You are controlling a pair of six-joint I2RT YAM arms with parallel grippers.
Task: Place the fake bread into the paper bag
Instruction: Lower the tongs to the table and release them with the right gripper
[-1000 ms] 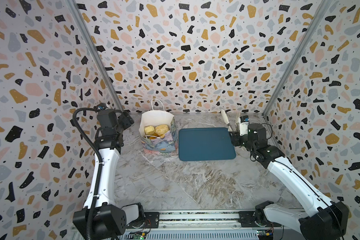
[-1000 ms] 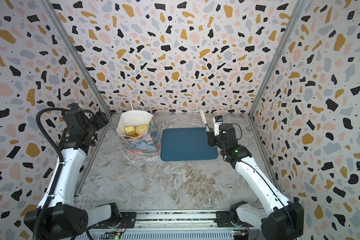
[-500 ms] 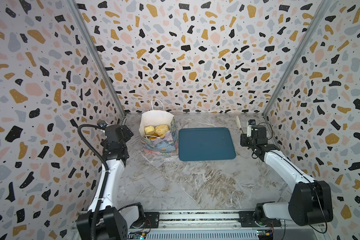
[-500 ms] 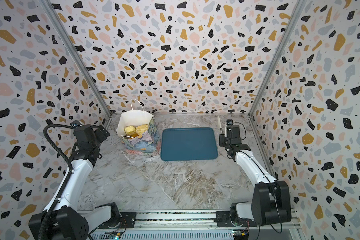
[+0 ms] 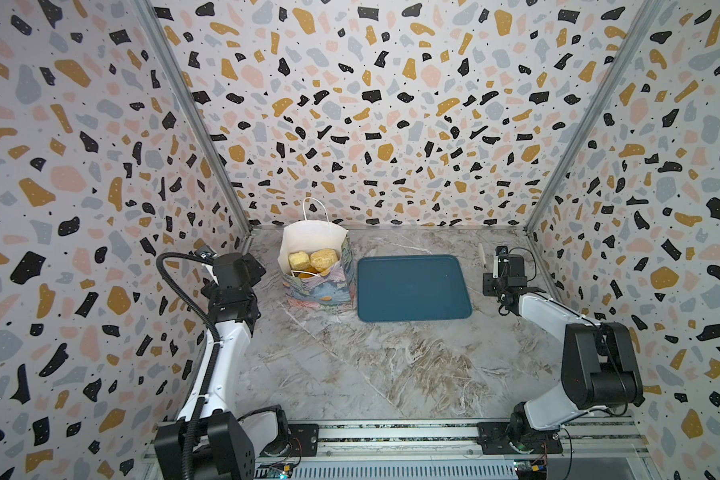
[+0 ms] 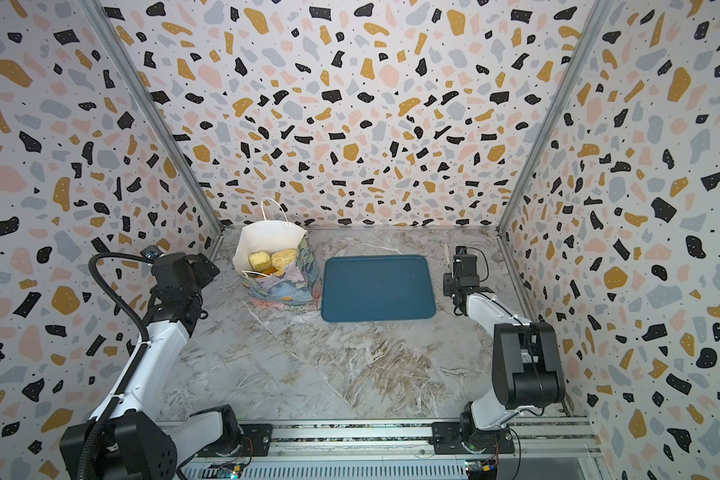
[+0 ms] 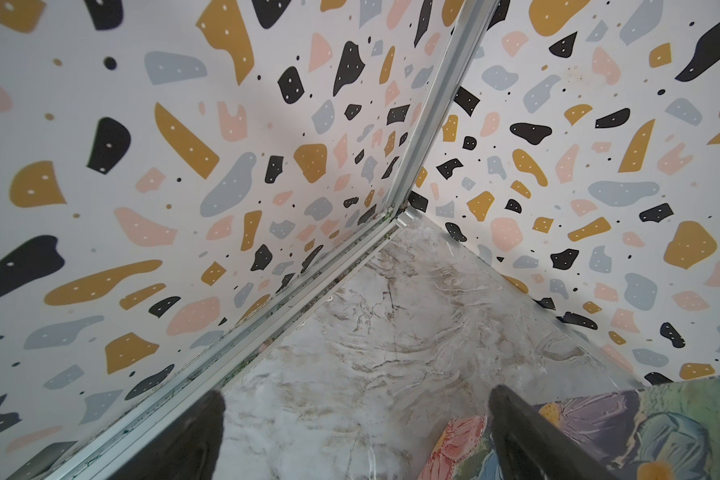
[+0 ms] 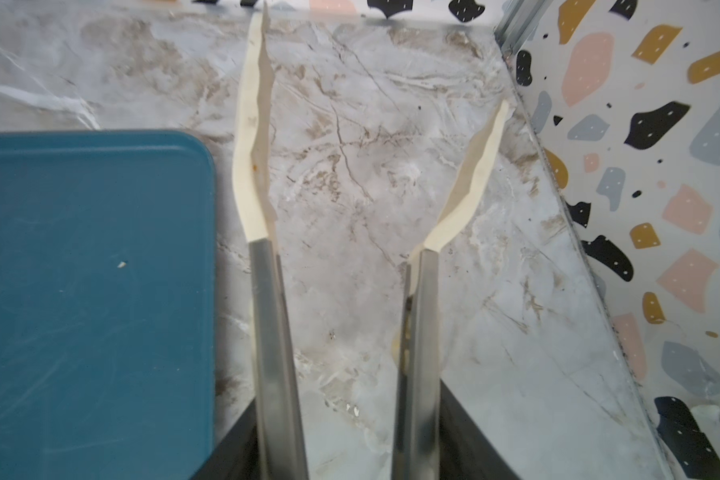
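Observation:
The paper bag stands upright at the back left, flowered outside and white inside. Pieces of fake bread, pale yellow and golden, lie inside it. My left gripper hangs open and empty just left of the bag, whose flowered side shows beside one finger. My right gripper is shut on metal tongs with cream tips. The tips stand apart over bare table, with nothing between them.
A flat dark-blue tray lies bare between the bag and the right arm. Patterned walls close in the left, back and right sides. The right gripper is near the right wall, the left gripper near the back-left corner.
The left arm has drawn back and sunk lower beside the bag, its jaws opening wider. The right arm has pulled the tongs away from the tray toward the right wall.

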